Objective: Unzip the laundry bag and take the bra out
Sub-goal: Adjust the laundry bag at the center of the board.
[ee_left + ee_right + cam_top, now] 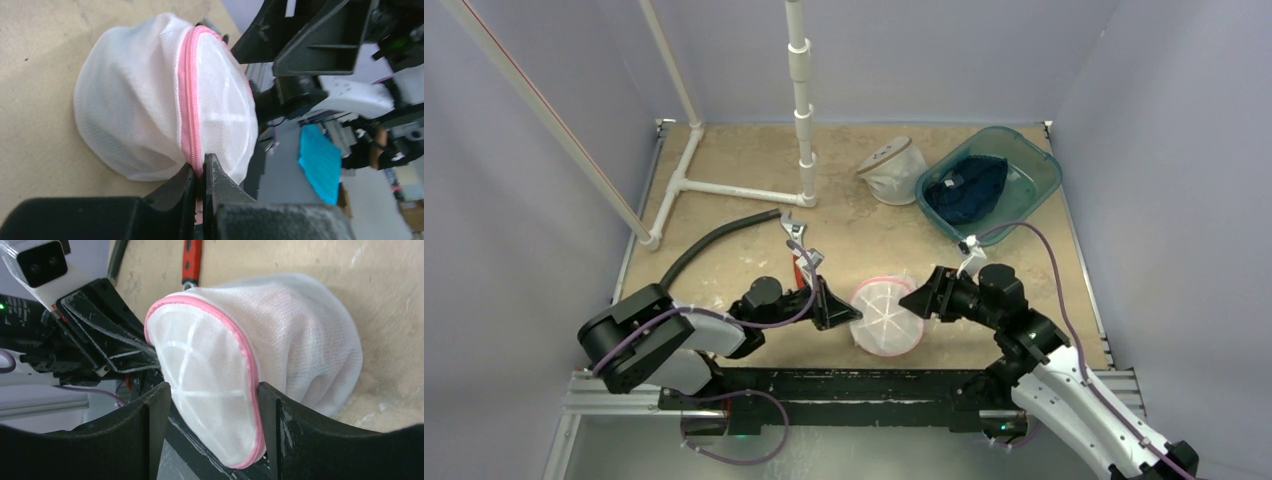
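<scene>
The white mesh laundry bag [886,316] sits at the near middle of the tan surface [874,235], between the two pincers. Its pink zipper [188,100] runs around the rim of the flat end and looks closed along the stretch in view. The left pincer [200,171] is pinched tight on that zipper rim at the bag's edge. The right pincer [210,395] stands wide, with the flat end of the bag between its fingers [155,410], not gripping it.

Just behind the left pincer lies a red-handled tool [802,256], and a black hose [714,240] curves off to the left. Further back stand a white pipe frame [724,187], a second mesh pouch [892,172] and a teal tub [1036,165] holding dark blue cloth [969,190], all well apart from the bag.

What is inside the bag cannot be made out through the mesh.

The left arm lies low and folded, reaching right; the right arm bends up from its base and reaches left.
</scene>
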You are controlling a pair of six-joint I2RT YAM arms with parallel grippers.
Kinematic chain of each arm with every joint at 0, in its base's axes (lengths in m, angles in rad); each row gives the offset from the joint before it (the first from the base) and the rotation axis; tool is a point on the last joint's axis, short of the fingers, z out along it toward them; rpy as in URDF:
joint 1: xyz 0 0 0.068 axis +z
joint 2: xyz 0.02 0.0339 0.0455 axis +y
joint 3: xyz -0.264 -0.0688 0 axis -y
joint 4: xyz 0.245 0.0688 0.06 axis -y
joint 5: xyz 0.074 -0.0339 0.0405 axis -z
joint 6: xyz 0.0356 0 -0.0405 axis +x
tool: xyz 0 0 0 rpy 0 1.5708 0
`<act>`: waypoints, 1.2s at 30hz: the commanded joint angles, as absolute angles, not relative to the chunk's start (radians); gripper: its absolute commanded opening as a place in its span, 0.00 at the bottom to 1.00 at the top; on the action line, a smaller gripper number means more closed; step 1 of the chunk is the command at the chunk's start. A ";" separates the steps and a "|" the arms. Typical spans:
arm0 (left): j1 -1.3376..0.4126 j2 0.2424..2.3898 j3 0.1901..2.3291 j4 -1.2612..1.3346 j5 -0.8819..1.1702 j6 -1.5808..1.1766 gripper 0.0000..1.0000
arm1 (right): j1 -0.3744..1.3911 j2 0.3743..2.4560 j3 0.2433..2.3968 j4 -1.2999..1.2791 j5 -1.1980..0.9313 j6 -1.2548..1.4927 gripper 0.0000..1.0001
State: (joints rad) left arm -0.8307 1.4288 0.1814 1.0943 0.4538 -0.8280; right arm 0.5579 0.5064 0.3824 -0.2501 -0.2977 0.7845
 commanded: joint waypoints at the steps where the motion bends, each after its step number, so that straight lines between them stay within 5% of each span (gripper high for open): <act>1: -0.834 1.251 0.144 1.238 0.310 -1.036 0.00 | 0.560 0.518 0.526 -0.206 -0.224 0.692 0.67; 7: -0.834 0.820 0.153 0.702 -0.172 -1.190 0.00 | 0.561 0.579 0.635 -0.166 -0.187 0.543 0.63; 11: -0.833 0.726 0.197 0.525 -0.339 -1.227 0.00 | 0.587 0.616 0.637 -0.108 -0.112 0.510 0.59; 16: -0.834 0.794 0.201 0.544 -0.340 -1.262 0.00 | 0.692 0.658 0.600 0.006 -0.009 0.508 0.59; 23: -0.833 0.845 0.278 0.593 -0.331 -1.267 0.00 | 1.088 0.751 0.607 0.106 0.408 0.507 0.61; 36: -0.845 0.912 0.482 0.582 -0.312 -1.238 0.00 | 1.121 0.609 0.587 0.189 0.423 0.527 0.66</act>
State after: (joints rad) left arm -0.8406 0.9096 0.4778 0.5472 -0.2935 -1.2446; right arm 1.1187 0.6121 0.5434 0.1715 0.3862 0.5243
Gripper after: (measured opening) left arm 0.041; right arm 0.648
